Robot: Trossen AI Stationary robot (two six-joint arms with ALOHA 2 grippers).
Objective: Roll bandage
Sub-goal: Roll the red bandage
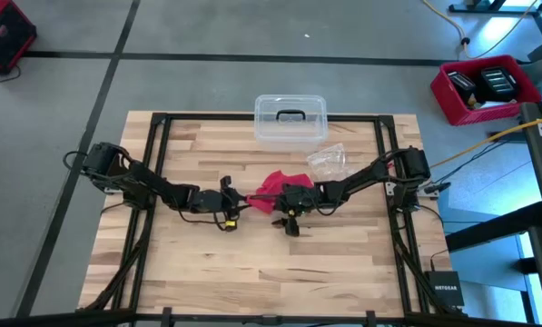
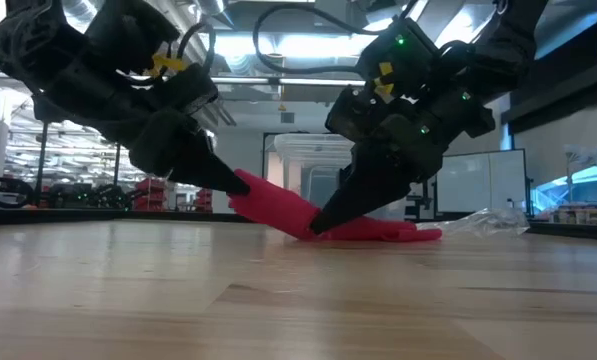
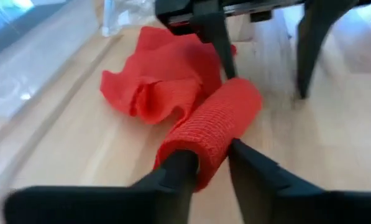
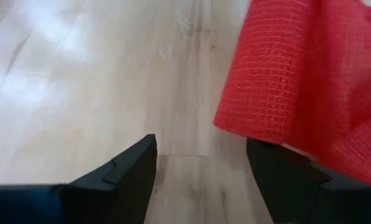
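At table centre | I see the bandage part rolled, loose end bunched beside wrapper | my left gripper pinching the rolled end | my right gripper spread, one finger under the fabric, tips above the wood | clear box behind.
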